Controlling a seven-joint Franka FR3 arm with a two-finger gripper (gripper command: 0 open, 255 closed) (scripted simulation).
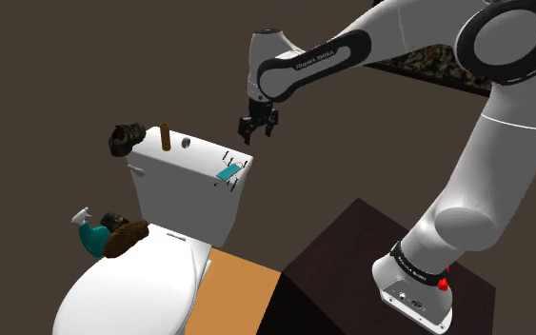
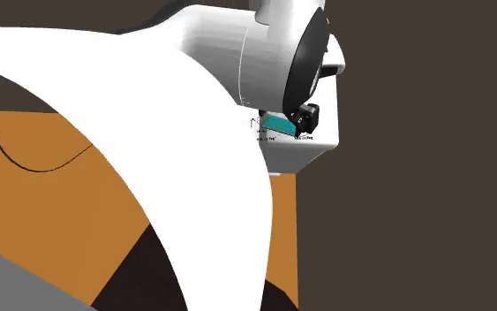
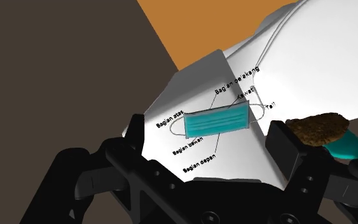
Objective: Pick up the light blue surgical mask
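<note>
A light blue surgical mask (image 1: 228, 171) with small printed labels around it lies flat on the white toilet tank lid (image 1: 175, 157), near the end at the shoulder view's right. My black gripper (image 1: 257, 128) hangs above and slightly beyond that end, not touching anything. In the wrist view the mask (image 3: 215, 121) lies ahead between the two fingers, which stand wide apart; the gripper (image 3: 208, 137) is open and holds nothing. In the second exterior view the arm hides most of the scene, leaving the mask (image 2: 277, 125) as a teal patch beside the gripper (image 2: 306, 119).
On the tank's far end stand a brown cylinder (image 1: 166, 137), a dark lumpy object (image 1: 123, 140) and a small grey item (image 1: 186, 143). A teal spray bottle (image 1: 89, 233) and a brown lump (image 1: 125, 236) sit beside the toilet seat lid (image 1: 132, 285). My dark stand (image 1: 351, 252) is at lower right.
</note>
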